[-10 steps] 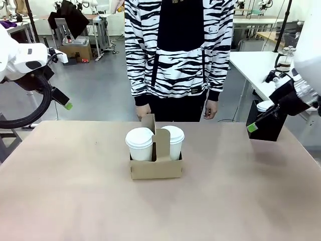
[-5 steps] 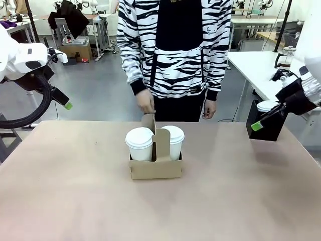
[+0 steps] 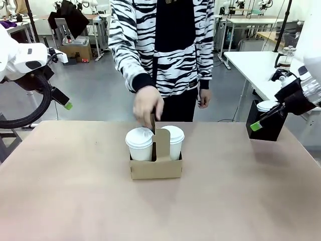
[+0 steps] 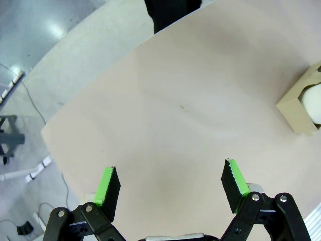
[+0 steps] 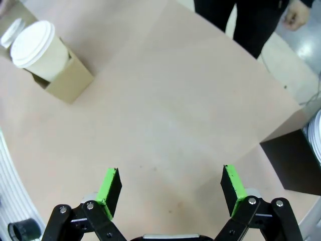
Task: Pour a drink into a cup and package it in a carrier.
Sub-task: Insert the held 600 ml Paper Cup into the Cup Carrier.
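The brown cardboard carrier [image 3: 155,168] stands mid-table with two tall white lidded cups, one on the left [image 3: 139,143] and one on the right [image 3: 173,140]. A person's hand [image 3: 147,103] grips the top of the carrier's upright handle. The drink is hidden. My left gripper [image 3: 64,102] hangs open over the table near its far left corner; in its wrist view the left gripper [image 4: 170,175] has bare tabletop under it and the carrier's corner [image 4: 298,113] far off. My right gripper [image 3: 260,122] is open at the right side; in its own view the right gripper [image 5: 170,178] is well away from the carrier [image 5: 67,80] and a cup [image 5: 35,45].
A black box [image 3: 268,131] stands at the table's far right corner with a stack of white lids in it, just behind my right gripper. The person in a striped top stands at the far edge. Broad bare tabletop [image 3: 75,191] surrounds the carrier.
The person has leaned in and brought a hand down onto the carrier's handle. My right gripper has shifted slightly right. The left arm has stayed still.
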`<move>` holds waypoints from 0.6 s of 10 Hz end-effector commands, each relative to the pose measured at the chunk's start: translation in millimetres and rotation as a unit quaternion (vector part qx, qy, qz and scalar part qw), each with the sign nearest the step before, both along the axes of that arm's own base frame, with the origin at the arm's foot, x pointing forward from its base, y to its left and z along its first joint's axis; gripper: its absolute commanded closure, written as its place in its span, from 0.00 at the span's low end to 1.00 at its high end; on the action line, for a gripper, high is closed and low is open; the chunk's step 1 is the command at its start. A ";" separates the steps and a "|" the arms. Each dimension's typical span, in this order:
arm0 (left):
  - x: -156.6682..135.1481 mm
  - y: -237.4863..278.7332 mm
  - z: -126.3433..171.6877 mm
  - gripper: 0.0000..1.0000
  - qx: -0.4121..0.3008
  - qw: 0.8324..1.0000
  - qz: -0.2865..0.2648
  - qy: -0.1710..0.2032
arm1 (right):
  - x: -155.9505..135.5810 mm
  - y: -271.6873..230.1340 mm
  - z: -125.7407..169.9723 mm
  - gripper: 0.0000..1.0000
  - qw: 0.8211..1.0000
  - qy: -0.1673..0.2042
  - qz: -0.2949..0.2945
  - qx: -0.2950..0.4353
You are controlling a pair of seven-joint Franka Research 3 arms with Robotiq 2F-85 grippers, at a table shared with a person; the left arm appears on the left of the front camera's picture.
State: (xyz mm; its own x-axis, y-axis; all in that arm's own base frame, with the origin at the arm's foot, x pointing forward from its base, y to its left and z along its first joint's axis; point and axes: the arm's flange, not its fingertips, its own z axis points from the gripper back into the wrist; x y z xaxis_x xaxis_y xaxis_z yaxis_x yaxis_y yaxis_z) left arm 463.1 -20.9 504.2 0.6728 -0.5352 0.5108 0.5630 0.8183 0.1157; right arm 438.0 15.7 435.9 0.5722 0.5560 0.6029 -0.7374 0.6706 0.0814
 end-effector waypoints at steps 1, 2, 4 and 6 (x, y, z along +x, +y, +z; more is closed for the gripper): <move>0.6 0.6 2.6 0.00 0.004 1.000 0.004 0.004 | -0.3 -3.1 2.0 0.00 1.000 -0.004 0.013 -0.005; 0.6 0.6 2.6 0.00 0.004 1.000 0.004 0.004 | -0.3 -3.1 2.0 0.00 1.000 -0.004 0.013 -0.005; 0.6 0.6 2.6 0.00 0.004 1.000 0.004 0.004 | -0.3 -3.1 2.0 0.00 1.000 -0.004 0.013 -0.005; 0.6 0.6 2.6 0.00 0.004 1.000 0.004 0.004 | -0.3 -3.1 2.0 0.00 1.000 -0.004 0.013 -0.005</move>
